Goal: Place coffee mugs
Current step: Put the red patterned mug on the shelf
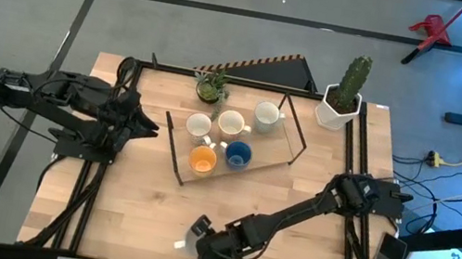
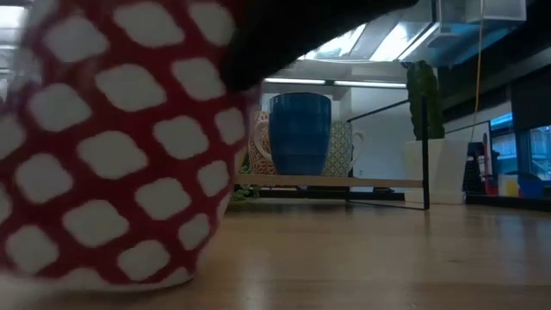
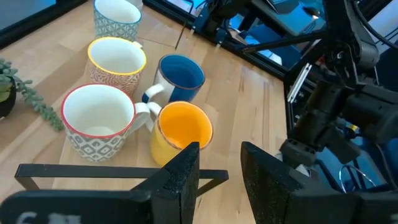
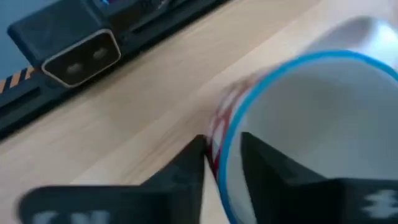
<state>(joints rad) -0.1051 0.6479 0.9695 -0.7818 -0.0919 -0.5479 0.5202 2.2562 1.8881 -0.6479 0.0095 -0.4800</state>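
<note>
The mug in play is a red one with white diamond-ish blobs all over the outside (image 2: 112, 146), white inside, with a thin blue rim. It sits at the near edge of the table (image 1: 135, 198), right in front of the low camera so it fills half that view. The right gripper (image 4: 222, 165) has one finger inside the mug and one outside, about to pinch the wall at the rim; it's still closing on the mug. From above, that arm stretches from its base at the right side of the table to the near edge, and the mug is mostly hidden under the gripper there.

The other five mugs are bunched on a thin wooden board with a black wire frame (image 1: 292, 130) in the middle of the table. There's an orange one (image 3: 180, 132) with a white handle, a blue one (image 3: 180, 76) just to the right of it, a white mug with a grey diamond pattern and red rim (image 3: 98, 121), one with a yellow rim and reddish pattern (image 3: 116, 61), and a teal-patterned one (image 3: 116, 18) at the far end. They're packed tight, some touching.

The left gripper (image 3: 219, 168) hovers near the board's left end, looking at the mugs, its fingers a narrow gap apart and holding nothing.

A cactus in a white pot (image 1: 343, 96) stands at the far right corner, and a small green plant (image 1: 211, 87) sits just beyond the board.
</note>
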